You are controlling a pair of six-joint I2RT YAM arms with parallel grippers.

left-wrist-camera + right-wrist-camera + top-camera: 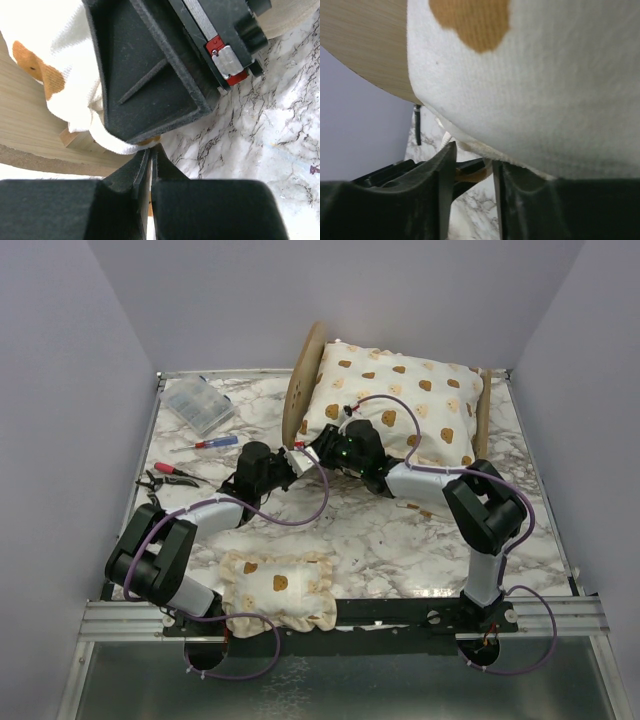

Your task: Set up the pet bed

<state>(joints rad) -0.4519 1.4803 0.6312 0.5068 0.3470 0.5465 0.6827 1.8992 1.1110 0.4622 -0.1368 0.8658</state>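
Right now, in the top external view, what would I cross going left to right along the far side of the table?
clear plastic organizer box → pet bed headboard → large bear-print cushion → pet bed footboard

Left end effector (150, 150) closed, right (473, 156) parted

The cushion (400, 390) sits in the pet bed (303, 380), left arm (200, 515) and right arm (420, 480) reaching its near left corner.
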